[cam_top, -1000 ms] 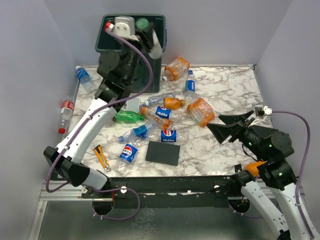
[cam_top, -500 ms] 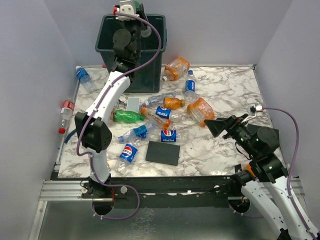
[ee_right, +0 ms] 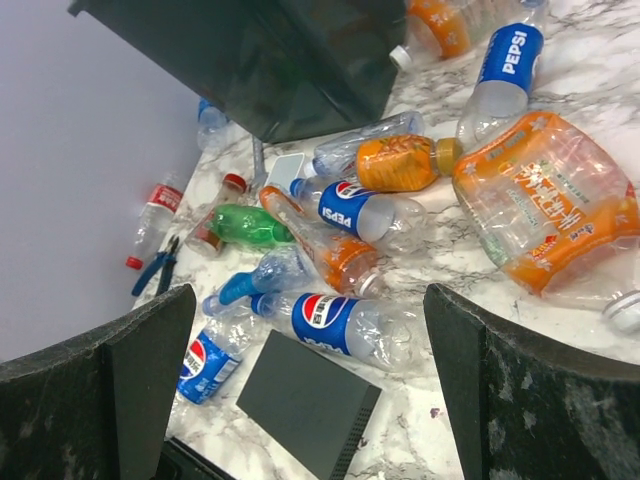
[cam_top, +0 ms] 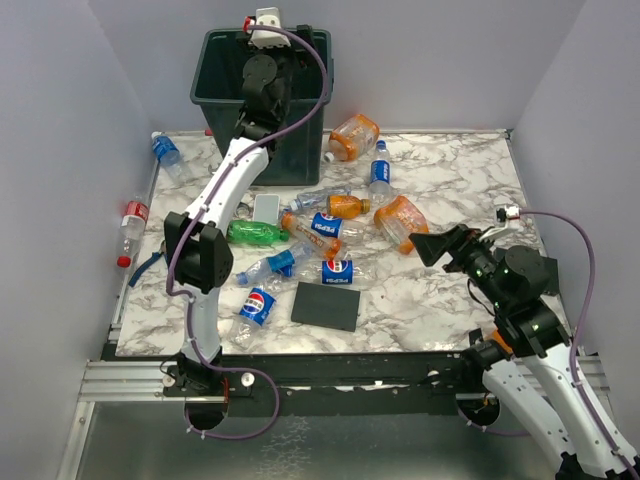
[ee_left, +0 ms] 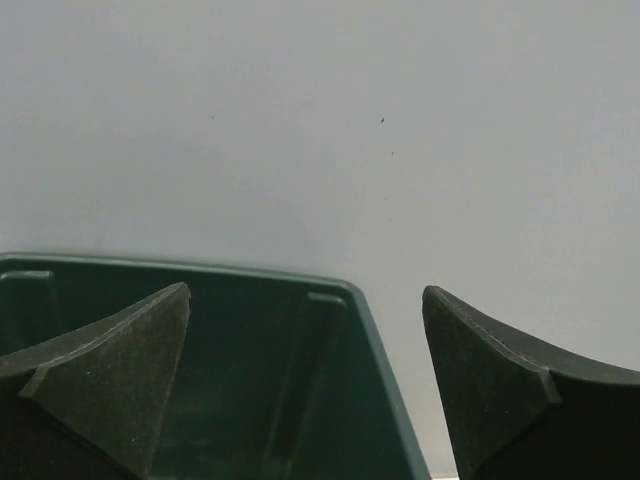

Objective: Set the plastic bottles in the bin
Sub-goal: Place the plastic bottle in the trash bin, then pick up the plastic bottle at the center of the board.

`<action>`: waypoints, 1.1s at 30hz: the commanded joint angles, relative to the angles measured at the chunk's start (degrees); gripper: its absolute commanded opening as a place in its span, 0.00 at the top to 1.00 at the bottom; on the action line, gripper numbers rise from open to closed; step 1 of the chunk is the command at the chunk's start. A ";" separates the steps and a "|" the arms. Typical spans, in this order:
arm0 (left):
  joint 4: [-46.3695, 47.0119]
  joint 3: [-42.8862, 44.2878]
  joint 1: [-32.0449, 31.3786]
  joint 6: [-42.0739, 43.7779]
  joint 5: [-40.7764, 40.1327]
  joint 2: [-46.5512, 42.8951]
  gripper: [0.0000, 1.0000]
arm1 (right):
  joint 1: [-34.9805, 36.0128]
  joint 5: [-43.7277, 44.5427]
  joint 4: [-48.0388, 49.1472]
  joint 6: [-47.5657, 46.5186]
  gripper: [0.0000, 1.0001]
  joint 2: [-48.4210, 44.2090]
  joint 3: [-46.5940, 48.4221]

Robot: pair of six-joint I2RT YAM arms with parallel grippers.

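The dark green bin (cam_top: 210,95) stands at the table's back left. My left gripper (cam_top: 288,62) hangs over its opening; in the left wrist view the gripper (ee_left: 305,300) is open and bare, with the bin's inner wall (ee_left: 250,400) below. Several plastic bottles lie mid-table: a green one (cam_top: 255,233), Pepsi ones (cam_top: 257,305) (cam_top: 337,268) (cam_top: 380,176), and crushed orange ones (cam_top: 401,222) (cam_top: 354,135). My right gripper (cam_top: 432,245) hovers open at the right of the pile. In the right wrist view that gripper (ee_right: 310,295) points across the pile.
A flat black plate (cam_top: 325,305) lies near the front edge. Two bottles (cam_top: 130,222) (cam_top: 165,150) lie along the table's left edge, with blue-handled pliers (ee_right: 152,270) close by. Grey walls enclose the table on three sides.
The left arm moved down over the bin and its gripper opened; the green-capped bottle it carried is gone from view. The right gripper dropped a little toward the pile.
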 commanded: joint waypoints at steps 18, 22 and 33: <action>-16.68 -49.15 -13.78 -16.01 7.03 -42.06 0.01 | 0.11 1.54 -3.28 -3.17 0.02 16.87 2.64; -20.02 -60.19 -14.21 -18.43 9.55 -47.22 0.01 | 0.21 -0.21 -1.04 0.63 0.03 19.23 -2.20; -18.01 -72.42 -14.31 -21.30 12.80 -49.36 0.01 | -0.13 21.12 2.98 17.15 0.03 20.00 -14.31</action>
